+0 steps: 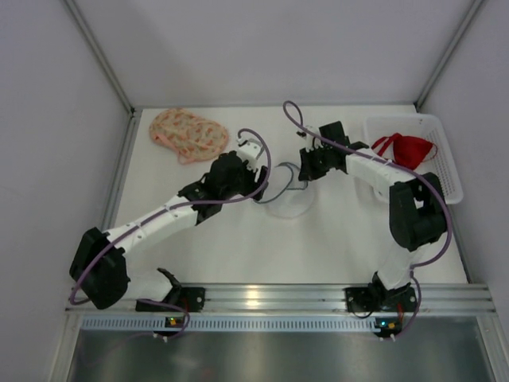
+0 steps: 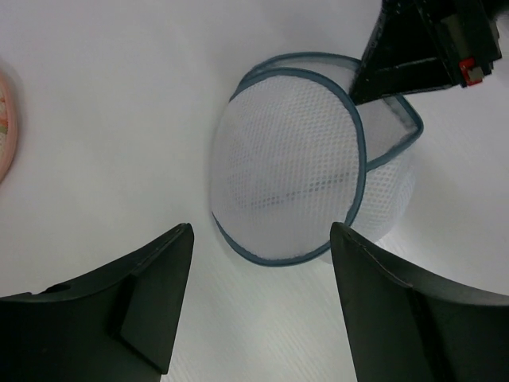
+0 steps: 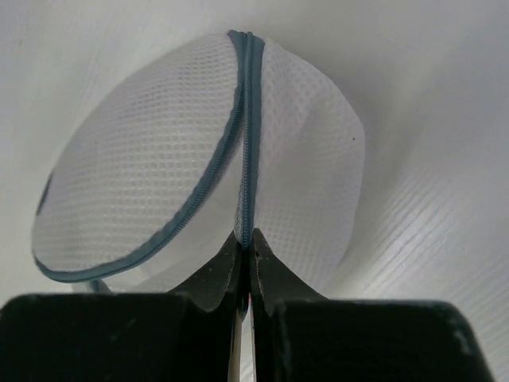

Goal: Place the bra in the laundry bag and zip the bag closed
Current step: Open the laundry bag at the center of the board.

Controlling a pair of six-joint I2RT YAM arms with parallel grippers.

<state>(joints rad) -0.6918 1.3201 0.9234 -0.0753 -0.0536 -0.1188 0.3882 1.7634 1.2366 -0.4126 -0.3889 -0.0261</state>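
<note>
At the middle of the table, the right gripper [image 3: 245, 248] has its fingertips pressed together on the teal zipper trim of the laundry bag [image 3: 199, 159]. It pinches the seam where the two mesh halves meet. In the top view this grip sits on the bag's 1 o'clock side. The right arm runs back from there toward 4 o'clock and folds at the elbow before reaching its base at the near edge.

The left gripper [image 2: 261, 239] is spread wide and holds nothing. Its two dark fingers [image 2: 159, 294] frame the near rim of the bag from above, apart from the mesh. It approaches from the bag's 10 o'clock side, and the left arm stretches back toward 8 o'clock to its base.

The bag stands as a white mesh dome with one flap lifted away from the other, so the mouth gapes on the side the right gripper holds. Through the mesh I cannot make out anything inside.

A red bra [image 1: 409, 149] lies in a white basket [image 1: 449, 171] at 2 o'clock on the table [image 1: 238, 239], well apart from the bag. A floral cloth [image 1: 188, 134] lies at 10 o'clock near the back wall.
</note>
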